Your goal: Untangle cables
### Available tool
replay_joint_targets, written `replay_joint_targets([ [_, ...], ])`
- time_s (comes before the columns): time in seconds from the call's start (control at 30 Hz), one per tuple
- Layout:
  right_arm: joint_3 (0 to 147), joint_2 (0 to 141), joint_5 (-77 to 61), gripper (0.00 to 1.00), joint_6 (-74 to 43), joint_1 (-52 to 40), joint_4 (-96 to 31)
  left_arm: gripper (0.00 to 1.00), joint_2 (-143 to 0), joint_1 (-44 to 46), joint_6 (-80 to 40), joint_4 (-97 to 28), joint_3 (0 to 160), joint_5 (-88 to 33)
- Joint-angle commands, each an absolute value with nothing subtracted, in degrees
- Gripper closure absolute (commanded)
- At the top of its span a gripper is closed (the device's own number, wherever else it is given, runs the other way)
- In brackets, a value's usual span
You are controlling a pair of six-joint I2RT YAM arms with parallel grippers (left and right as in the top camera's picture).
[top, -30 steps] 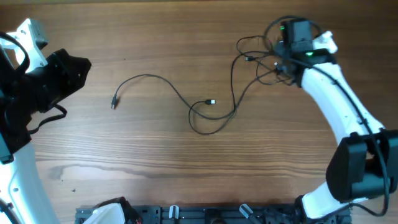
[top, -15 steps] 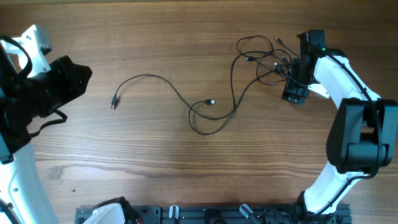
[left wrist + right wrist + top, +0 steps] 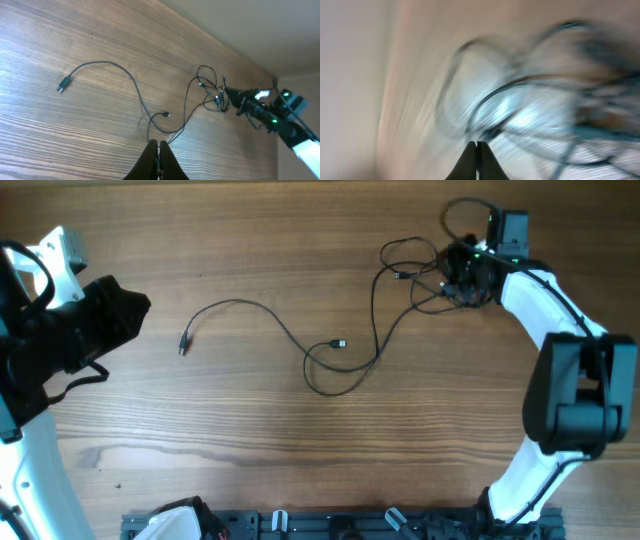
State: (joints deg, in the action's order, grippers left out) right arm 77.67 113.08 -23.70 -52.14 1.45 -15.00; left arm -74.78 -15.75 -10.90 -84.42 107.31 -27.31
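Cables (image 3: 340,345) strewn across table (image 3: 300,450), knot at far right. Right gripper (image 3: 476,146) clenched at knot; hold on cable indeterminable, view blurred. Left gripper (image 3: 158,146) clenched, well apart.

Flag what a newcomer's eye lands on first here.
The knot of thin dark cables at upper right in the overhead view, with the right gripper shut right against it; the blurred wrist view hides whether a strand is pinched. One cable trails left to a small plug. The left gripper hangs shut, far off at the left.
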Motion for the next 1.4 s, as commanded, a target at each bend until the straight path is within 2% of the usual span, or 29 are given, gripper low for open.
replay_joint_targets([
  [0.0,78.3,100.4,-33.3,0.96,-27.0,-0.7,-18.2,0.96,-76.8,-15.5,-9.3,-84.3,107.6,-27.2],
  [0.03,78.3,97.5,-20.2,0.92,-30.7,-0.8,-23.1,0.96,-78.0,-15.5,-9.3,-84.4,107.6,-27.2],
  [0.07,78.3,96.6,-5.7,0.65,-37.1,-0.6,-26.9,0.96,-78.8,-15.4,-9.3,-84.7,107.6,-27.2],
  [0.1,78.3,96.9,9.4,0.01,-49.5,0.0,-31.3,0.96,-79.4,-15.1,-9.3,-85.0,107.6,-27.2],
  [0.13,78.3,97.8,17.2,0.00,-57.8,0.8,-34.0,0.96,-79.5,-14.6,-9.3,-84.9,107.6,-27.2],
  [0.23,78.3,100.7,19.3,0.00,-61.1,3.0,-34.4,0.96,-78.7,-13.0,-9.2,-84.8,107.6,-27.2],
  [0.4,78.3,108.6,21.3,0.00,-79.0,3.5,-36.8,0.96,-78.1,-12.3,-9.2,-84.9,107.6,-27.1],
  [0.5,78.3,115.5,11.8,0.00,-82.1,3.5,-37.0,0.96,-78.1,-12.1,-9.2,-85.2,107.6,-27.2],
  [0.67,78.3,123.4,4.8,0.01,-85.4,3.5,-35.5,0.96,-78.1,-12.1,-8.0,-86.7,107.6,-27.1],
  [0.7,78.3,123.9,3.9,0.15,-85.2,3.5,-35.1,0.96,-78.1,-12.1,-7.7,-86.9,107.6,-27.1],
  [0.73,78.2,124.2,1.8,0.96,-82.7,3.5,-33.8,0.96,-78.1,-12.1,-7.7,-87.0,107.6,-27.1],
  [0.77,78.3,124.2,-1.8,0.96,-78.7,3.4,-32.2,0.96,-78.1,-12.1,-7.7,-87.0,107.6,-27.1],
  [0.83,78.3,124.2,-17.5,0.96,-57.0,3.4,-23.4,0.96,-78.1,-12.1,-7.7,-87.3,107.6,-27.1],
  [0.87,78.3,124.2,-25.7,0.96,-50.4,3.4,-18.7,0.96,-78.1,-12.1,-7.7,-87.3,107.6,-27.1],
  [0.9,78.3,124.2,-32.8,0.96,-47.0,3.4,-14.4,0.96,-78.1,-12.1,-7.7,-87.3,107.6,-27.1],
  [0.97,78.3,123.5,-38.4,0.96,-43.7,3.4,-10.7,0.96,-78.1,-12.1,-7.7,-87.3,107.6,-27.1],
  [1.1,78.3,115.5,-42.9,0.96,-30.0,3.0,-11.7,0.96,-78.2,-12.1,-7.7,-86.7,107.6,-27.1],
  [1.23,78.3,101.6,-41.6,0.96,-11.2,0.2,-20.7,0.96,-80.4,-11.3,-7.7,-81.9,107.6,-28.8],
  [1.33,78.3,92.1,-38.5,0.96,-4.4,-2.9,-25.9,0.96,-84.9,-5.2,-5.8,-75.8,107.6,-35.3],
  [1.37,78.3,89.5,-38.0,0.96,-2.9,-3.7,-27.2,0.93,-86.8,-2.6,-3.4,-74.1,107.6,-37.2],
])
